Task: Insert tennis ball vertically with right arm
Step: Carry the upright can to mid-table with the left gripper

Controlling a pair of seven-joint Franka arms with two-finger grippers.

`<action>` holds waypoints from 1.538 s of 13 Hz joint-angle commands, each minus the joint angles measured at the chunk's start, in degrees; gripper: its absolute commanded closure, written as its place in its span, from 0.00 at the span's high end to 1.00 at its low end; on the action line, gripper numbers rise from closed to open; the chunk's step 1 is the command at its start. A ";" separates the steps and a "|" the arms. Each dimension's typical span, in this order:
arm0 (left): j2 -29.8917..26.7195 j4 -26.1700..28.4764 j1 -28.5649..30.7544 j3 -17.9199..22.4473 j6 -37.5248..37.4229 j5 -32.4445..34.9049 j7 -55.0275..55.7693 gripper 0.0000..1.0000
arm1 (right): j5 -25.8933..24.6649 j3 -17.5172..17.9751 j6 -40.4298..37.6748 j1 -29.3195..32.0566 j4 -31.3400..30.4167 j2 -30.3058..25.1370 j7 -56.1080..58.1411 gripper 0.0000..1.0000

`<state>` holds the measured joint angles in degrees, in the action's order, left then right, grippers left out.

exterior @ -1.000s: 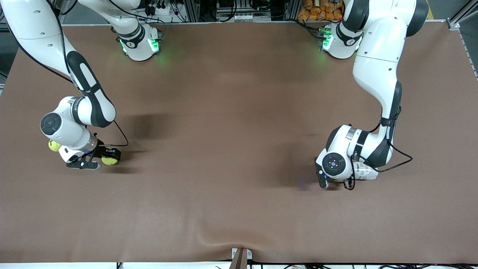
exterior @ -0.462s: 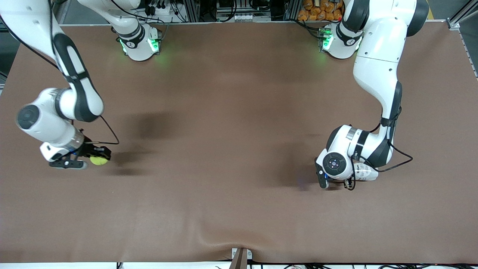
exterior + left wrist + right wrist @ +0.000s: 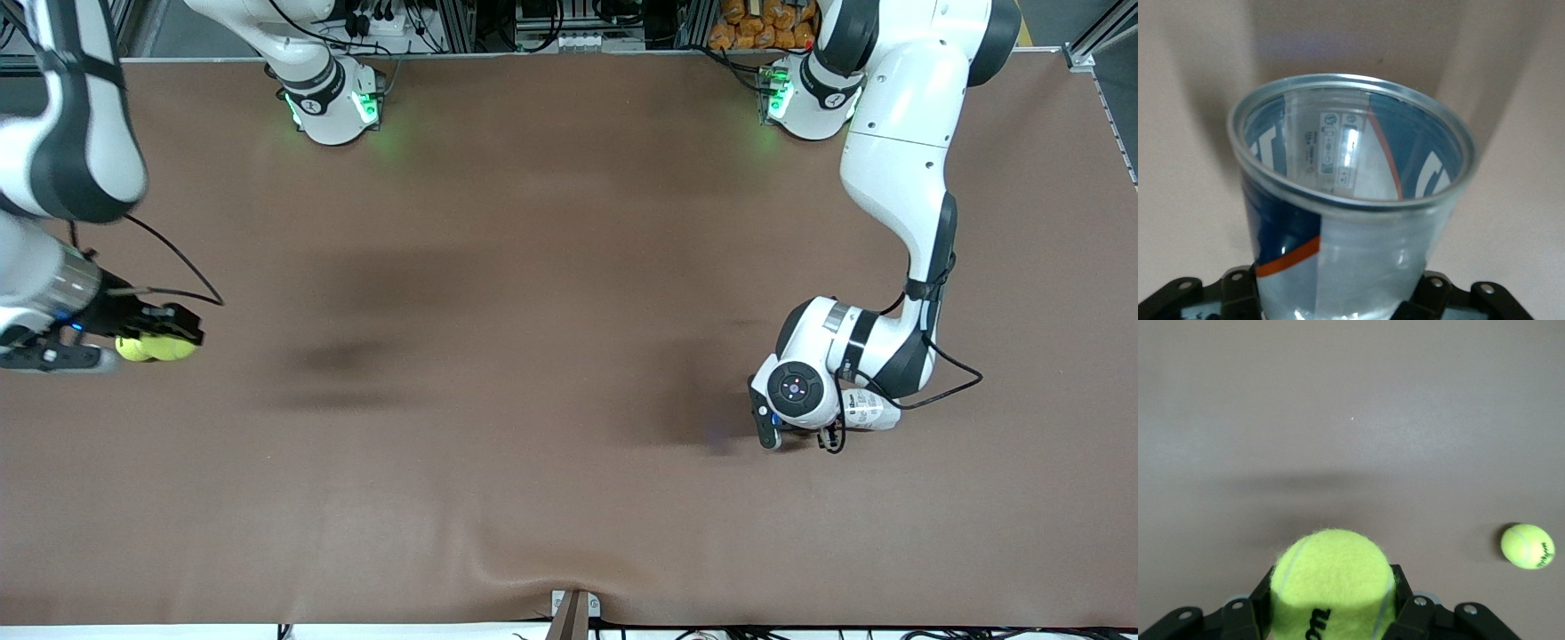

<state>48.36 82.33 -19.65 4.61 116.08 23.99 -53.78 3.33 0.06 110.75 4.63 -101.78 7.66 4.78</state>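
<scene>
Right tool [image 3: 156, 342] clenched on tennis ball [image 3: 1333, 583]: light, fuzzy, springy. Left tool [image 3: 1338, 303] grasping clear canister [image 3: 1351, 200]: thin, crushable.

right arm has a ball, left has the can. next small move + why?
Probably carry the right claw across toward the left arm's end. It is shut on a tennis ball, lifted off the table; a second tennis ball lies on the mat below. The left claw holds the clear ball can, mouth open and empty, so the ball needs aligning over it.
</scene>
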 commanded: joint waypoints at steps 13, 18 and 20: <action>-10.12 -0.07 -0.30 -13.29 -0.24 -14.84 18.77 0.72 | -0.52 -0.06 -19.87 -4.10 16.35 -1.86 -0.47 0.19; -12.14 -1.12 -0.39 -19.37 5.01 -25.29 26.09 0.72 | -0.52 -0.15 -20.05 -5.69 16.09 -1.77 -0.99 0.19; -11.97 -1.04 -0.91 -21.21 11.06 -26.44 29.51 0.72 | -0.52 -0.15 -19.79 -7.52 16.09 -1.51 -3.09 0.19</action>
<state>36.90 80.78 -20.40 -15.16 122.73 -0.89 -27.09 3.33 0.33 91.44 -0.71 -86.42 5.90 4.13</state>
